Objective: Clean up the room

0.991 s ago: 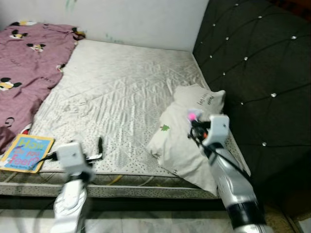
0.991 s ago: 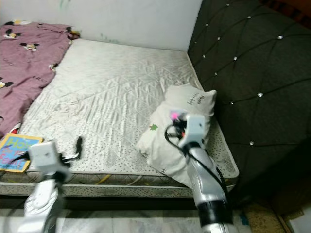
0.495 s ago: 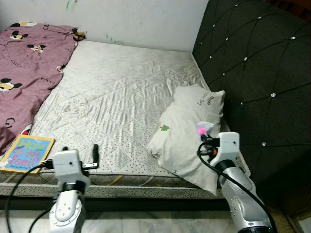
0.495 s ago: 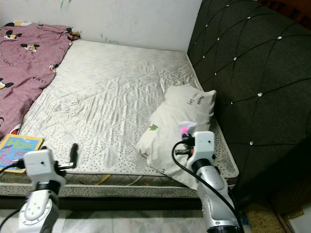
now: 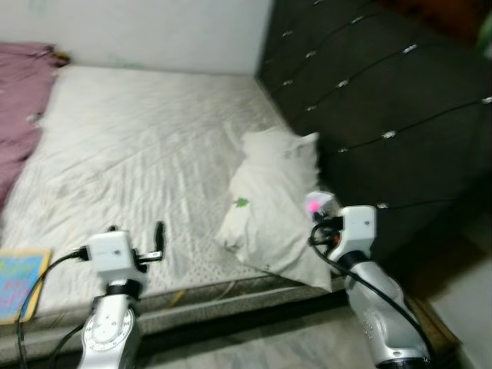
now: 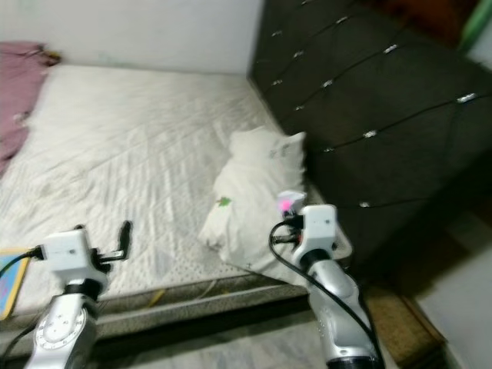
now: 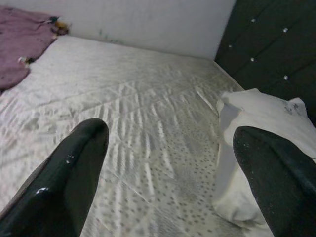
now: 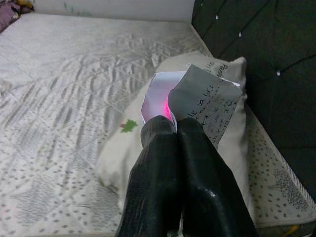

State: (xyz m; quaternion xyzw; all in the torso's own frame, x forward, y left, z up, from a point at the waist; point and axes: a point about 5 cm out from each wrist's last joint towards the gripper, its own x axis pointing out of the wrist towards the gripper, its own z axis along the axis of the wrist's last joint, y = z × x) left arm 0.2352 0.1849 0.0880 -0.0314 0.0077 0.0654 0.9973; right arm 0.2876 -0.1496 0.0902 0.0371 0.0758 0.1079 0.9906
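Observation:
My right gripper (image 8: 174, 124) is shut on a paper scrap (image 8: 205, 103), white with dark print and a pink patch. It is held in front of the white pillow (image 5: 265, 184), near the bed's front right corner; the scrap's pink spot (image 5: 314, 205) glows at the fingertips. My left gripper (image 7: 170, 132) is open and holds nothing, hovering over the mattress (image 7: 148, 98) front edge. Its black fingers (image 5: 159, 231) stick up beside the left wrist.
A dark tufted headboard (image 5: 369, 84) walls the bed's right side. A pink blanket (image 5: 19, 84) lies at the far left of the mattress. A colourful book (image 5: 17, 278) rests at the front left edge. Bare floor (image 5: 254, 346) runs below the bed.
The whole picture has swung to the right and blurred, so the camera has turned. The right gripper keeps the paper scrap, at about the same height as one second ago.

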